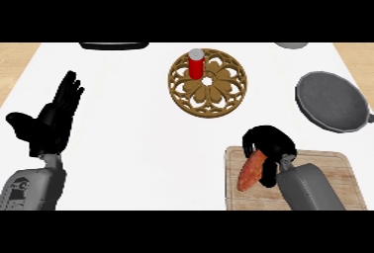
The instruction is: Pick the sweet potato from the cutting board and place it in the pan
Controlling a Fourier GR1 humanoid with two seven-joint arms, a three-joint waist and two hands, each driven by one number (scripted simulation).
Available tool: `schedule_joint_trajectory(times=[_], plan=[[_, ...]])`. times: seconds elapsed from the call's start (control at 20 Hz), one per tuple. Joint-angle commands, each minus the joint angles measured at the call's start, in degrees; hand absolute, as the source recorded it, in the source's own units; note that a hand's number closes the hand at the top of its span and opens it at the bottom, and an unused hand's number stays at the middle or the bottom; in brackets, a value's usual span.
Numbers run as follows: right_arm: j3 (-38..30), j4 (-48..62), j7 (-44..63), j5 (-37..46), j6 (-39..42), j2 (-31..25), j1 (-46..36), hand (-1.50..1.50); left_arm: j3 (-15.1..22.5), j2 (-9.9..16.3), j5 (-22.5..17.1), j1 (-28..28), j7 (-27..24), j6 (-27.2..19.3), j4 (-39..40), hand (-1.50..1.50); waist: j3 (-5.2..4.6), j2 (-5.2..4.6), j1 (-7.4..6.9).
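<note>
While the left hand (51,116) rests open near the tabletop's (131,148) left edge, the right hand (270,146) curls around the sweet potato (251,172) over the cutting board (332,170). Well apart, at the right edge, sits the grey pan (332,101).

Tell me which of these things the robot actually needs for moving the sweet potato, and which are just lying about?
Needed: sweet potato, cutting board, pan, right robot hand curled round the sweet potato.

Lying about: round carved trivet, red can on it, dark item and grey item at the far edge, resting left robot hand.
</note>
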State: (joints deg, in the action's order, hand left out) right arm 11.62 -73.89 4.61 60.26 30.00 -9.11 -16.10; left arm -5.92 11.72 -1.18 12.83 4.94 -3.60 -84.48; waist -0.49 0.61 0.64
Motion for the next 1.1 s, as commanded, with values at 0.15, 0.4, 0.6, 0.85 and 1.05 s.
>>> schedule_joint_trajectory(times=[0.15, 0.4, 0.6, 0.85, 1.05], plan=[[8.7, -11.5, 25.6, -0.8, -9.7, 8.9, 3.9, 1.5, 1.4, -1.5, 1.7, -1.3, 0.1, -1.5, -0.8, 0.0, 0.47, -0.26, -0.55], [8.4, -20.0, 24.3, 9.5, -21.6, 7.8, 1.8, 1.5, -0.5, 0.1, -0.5, -0.7, -1.0, 0.8, 0.4, 0.0, 0.46, -0.21, -0.08], [11.1, -29.5, 27.7, 11.6, -25.5, 8.9, 6.8, 1.5, 0.8, -1.4, 1.1, -0.1, 1.6, -1.5, -0.8, 0.0, 0.5, -0.31, 0.07], [3.8, -31.5, 30.2, 10.7, -24.7, 8.9, 1.1, 1.5, -2.2, 0.7, -0.7, 0.5, -2.0, 1.1, 2.4, 0.0, 0.47, -0.61, -0.53], [-7.4, -33.7, 24.2, -0.2, -27.5, 6.3, 1.0, 1.5, 0.1, -0.9, 0.9, 0.1, -1.2, -0.2, 0.6, 0.0, 0.52, -0.67, -0.49]])
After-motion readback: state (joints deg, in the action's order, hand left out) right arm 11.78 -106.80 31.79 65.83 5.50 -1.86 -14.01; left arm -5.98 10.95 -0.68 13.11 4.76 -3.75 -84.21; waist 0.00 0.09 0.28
